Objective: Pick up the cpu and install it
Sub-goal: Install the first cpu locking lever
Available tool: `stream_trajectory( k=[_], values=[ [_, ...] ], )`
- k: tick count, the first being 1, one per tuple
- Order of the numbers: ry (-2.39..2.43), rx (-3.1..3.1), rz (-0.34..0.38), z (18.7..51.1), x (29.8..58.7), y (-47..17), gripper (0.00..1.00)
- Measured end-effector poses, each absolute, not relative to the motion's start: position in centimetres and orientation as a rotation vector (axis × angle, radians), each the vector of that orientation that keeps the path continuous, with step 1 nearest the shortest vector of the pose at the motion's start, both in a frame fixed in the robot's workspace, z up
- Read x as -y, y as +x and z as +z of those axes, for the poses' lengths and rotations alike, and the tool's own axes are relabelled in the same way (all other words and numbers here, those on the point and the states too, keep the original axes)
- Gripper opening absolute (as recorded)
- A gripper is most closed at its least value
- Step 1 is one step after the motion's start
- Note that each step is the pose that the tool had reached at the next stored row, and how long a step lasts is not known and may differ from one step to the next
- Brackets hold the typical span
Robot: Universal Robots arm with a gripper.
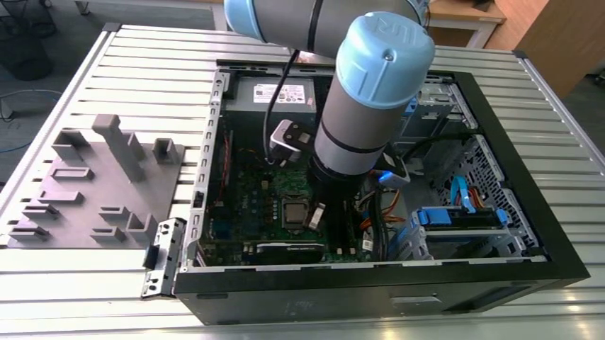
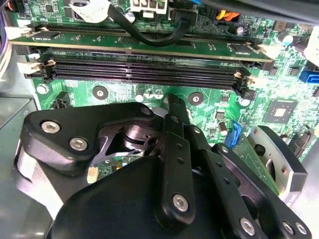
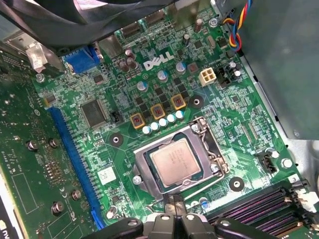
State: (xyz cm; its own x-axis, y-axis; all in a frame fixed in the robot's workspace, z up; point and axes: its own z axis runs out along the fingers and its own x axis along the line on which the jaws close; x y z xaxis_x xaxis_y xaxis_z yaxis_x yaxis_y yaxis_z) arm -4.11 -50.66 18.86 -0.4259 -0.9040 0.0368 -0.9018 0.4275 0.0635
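Silvery cpu (image 3: pixel 175 158) apparently sits in the socket (image 3: pixel 177 162), tool (image 3: pixel 175 205) just beside.

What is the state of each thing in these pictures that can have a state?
cpu: lying flat inside the socket, metal top facing up.
socket: frame down around the cpu, cpu top uncovered.
memory slots: a module in the top one, the others empty.
computer case: lying on its side, side panel off, inside exposed.
end effector: just above the board beside the socket, holding nothing visible.
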Motion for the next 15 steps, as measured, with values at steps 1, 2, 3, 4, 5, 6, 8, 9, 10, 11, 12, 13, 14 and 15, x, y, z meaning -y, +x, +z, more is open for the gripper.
stream_trajectory(
  k=[1, 2, 3, 4, 5, 6, 8, 9, 10, 11, 12, 13, 14, 15],
  values=[
    [1.646, 2.598, -0.052, 18.9, 50.7, -4.1, 0.11],
    [1.646, 2.599, -0.052, 18.9, 50.7, -4.1, 0.11],
    [1.646, 2.599, -0.053, 19.0, 50.6, -4.1, 0.11],
    [1.647, 2.599, -0.053, 19.1, 50.6, -4.1, 0.11],
    [1.647, 2.599, -0.053, 19.3, 50.6, -4.1, 0.11],
    [1.646, 2.599, -0.053, 19.4, 50.6, -4.1, 0.11],
    [1.646, 2.599, -0.053, 19.7, 50.6, -4.1, 0.11],
    [1.646, 2.599, -0.053, 19.9, 50.6, -4.1, 0.11],
    [1.646, 2.599, -0.052, 20.0, 50.6, -4.1, 0.11],
    [1.646, 2.599, -0.052, 20.1, 50.5, -4.1, 0.11],
    [1.646, 2.599, -0.052, 20.1, 50.5, -4.1, 0.11],
    [1.646, 2.599, -0.052, 20.1, 50.5, -4.2, 0.11],
    [1.647, 2.599, -0.051, 20.1, 50.4, -4.2, 0.11],
    [1.647, 2.6, -0.051, 20.1, 50.4, -4.3, 0.11]
  ],
)
